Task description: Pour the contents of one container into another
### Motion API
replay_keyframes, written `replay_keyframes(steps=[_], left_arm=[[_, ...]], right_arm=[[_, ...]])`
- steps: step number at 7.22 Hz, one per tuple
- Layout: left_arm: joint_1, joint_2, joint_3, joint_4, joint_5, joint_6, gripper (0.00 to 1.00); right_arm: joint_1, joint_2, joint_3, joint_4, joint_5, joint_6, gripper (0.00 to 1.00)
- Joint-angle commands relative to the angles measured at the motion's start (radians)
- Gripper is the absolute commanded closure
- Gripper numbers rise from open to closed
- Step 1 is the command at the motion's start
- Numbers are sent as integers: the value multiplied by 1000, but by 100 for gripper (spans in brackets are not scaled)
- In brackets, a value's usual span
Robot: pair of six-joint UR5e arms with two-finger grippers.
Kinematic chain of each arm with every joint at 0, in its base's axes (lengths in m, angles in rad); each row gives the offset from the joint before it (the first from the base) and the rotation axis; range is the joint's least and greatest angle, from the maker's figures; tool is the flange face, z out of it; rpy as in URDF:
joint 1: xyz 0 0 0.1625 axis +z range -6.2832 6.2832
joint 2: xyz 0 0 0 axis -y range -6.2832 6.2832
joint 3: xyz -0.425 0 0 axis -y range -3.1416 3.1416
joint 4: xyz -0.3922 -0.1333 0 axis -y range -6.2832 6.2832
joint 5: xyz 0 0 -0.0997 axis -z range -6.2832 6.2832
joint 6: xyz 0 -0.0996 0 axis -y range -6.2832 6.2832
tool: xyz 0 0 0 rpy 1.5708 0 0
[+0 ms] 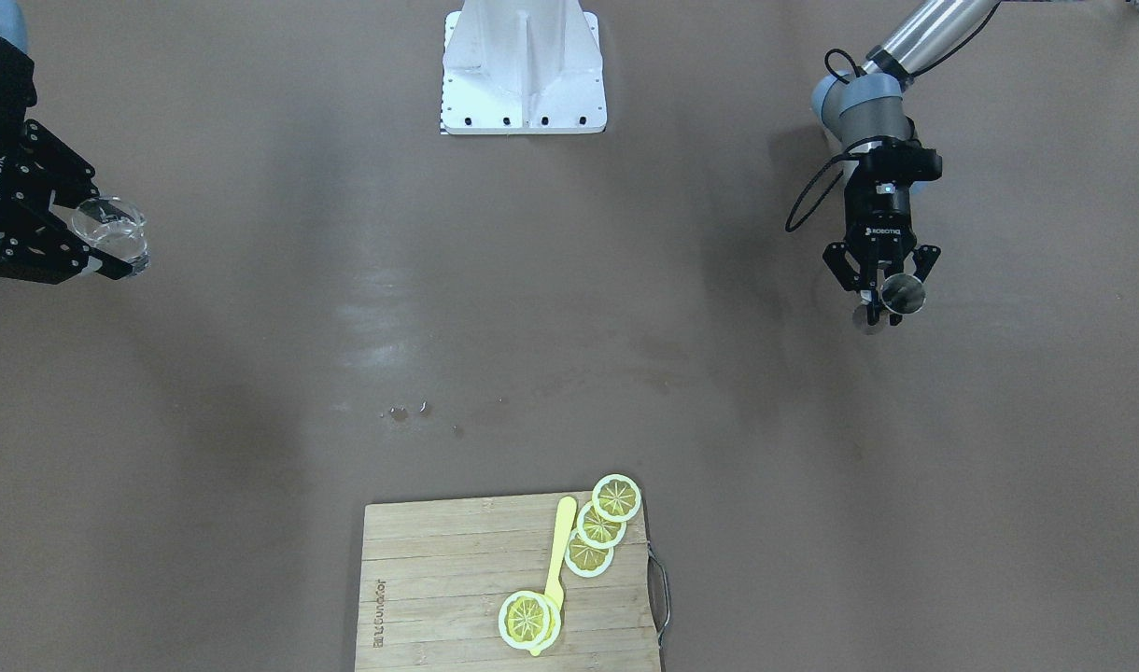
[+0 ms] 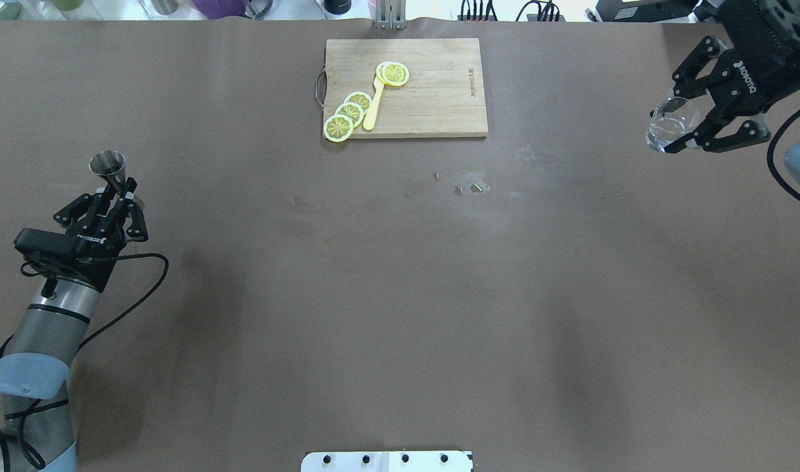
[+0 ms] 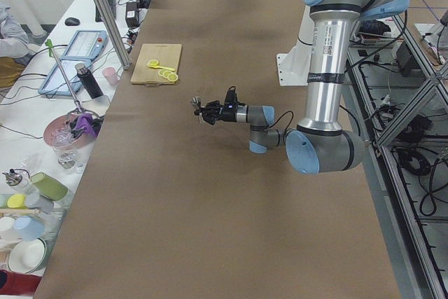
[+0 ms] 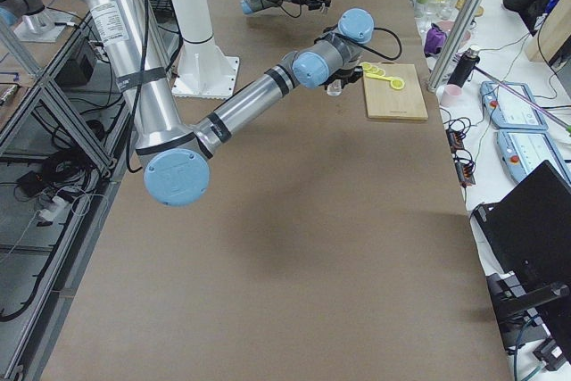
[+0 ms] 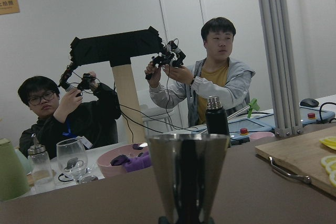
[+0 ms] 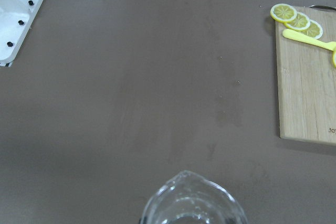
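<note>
The small clear glass (image 2: 670, 124) is held in my right gripper (image 2: 687, 122), which is shut on it high above the table's right edge. In the front-facing view the clear glass (image 1: 112, 230) and that gripper (image 1: 86, 235) are at the far left. The right wrist view shows only the glass's rim (image 6: 191, 203) at the bottom. My left gripper (image 2: 120, 190) is shut on the narrow waist of the grey steel jigger (image 2: 109, 166), upright at the table's left side. The jigger (image 5: 188, 171) fills the lower middle of the left wrist view. The two containers are far apart.
A wooden cutting board (image 2: 439, 98) at the far middle carries lemon slices (image 2: 349, 113) and a yellow utensil (image 2: 374, 105). Small specks (image 2: 467, 189) lie on the brown table near its middle. The white robot base (image 1: 523, 70) is at the near side. Operators sit beyond the far side.
</note>
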State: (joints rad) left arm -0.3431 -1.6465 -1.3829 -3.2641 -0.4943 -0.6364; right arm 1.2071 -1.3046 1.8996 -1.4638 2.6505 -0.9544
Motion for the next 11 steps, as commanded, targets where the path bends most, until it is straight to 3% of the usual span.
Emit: replay_keyframes(steps=[1,2,3,5,6,8,9,11], left_arm=[[-2,49,-7,18,6,-48,100],[-2,78,-31,21,6,-46,100],[-2,130,-113,118,6,-52,100],[2,152,-224,425,89,-339,100],[9,163,-261,520,109,-408,100],[61,209,-307,785,216,-722,100],[76,256,-329,879,218,-878,100],[82,284,-358,932,217,-955,100]], right_arm=[[14,-57,-104,211,9,2,100],[28,-79,-172,262,40,2,100],[44,-78,-254,314,72,3,100],[52,-77,-405,440,107,35,100],[52,-76,-468,567,108,125,100],[49,-67,-626,899,103,324,100],[45,-67,-687,1044,97,392,100],[43,-68,-790,1248,75,405,100]])
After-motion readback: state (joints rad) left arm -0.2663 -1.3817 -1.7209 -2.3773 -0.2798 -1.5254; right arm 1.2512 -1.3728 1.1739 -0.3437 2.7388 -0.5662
